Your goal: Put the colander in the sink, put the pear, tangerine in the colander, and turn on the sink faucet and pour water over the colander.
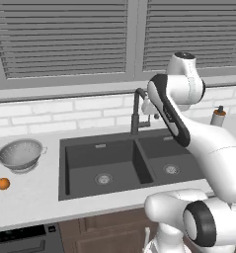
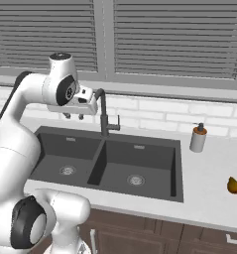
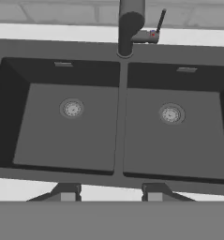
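The silvery colander (image 1: 19,154) stands upright on the counter left of the dark double sink (image 1: 63,170), with the orange tangerine (image 1: 3,184) on the counter just in front of it. On the counter far right of the sink (image 2: 178,171) lies the olive-brown pear (image 2: 233,185). The black faucet (image 1: 136,112) rises behind the basin divider. My gripper (image 2: 74,116) hovers high near the middle of the sink, in front of the faucet (image 2: 104,116), pointing down. In the hand view my gripper (image 3: 108,193) is open with nothing between its fingertips, and both basins of the sink (image 3: 120,117) lie empty below.
A soap dispenser (image 2: 198,138) with a brown top stands on the counter right of the sink, near the tiled back wall. Shuttered windows run above the wall. A dark appliance edge (image 1: 20,239) shows below the counter at the left.
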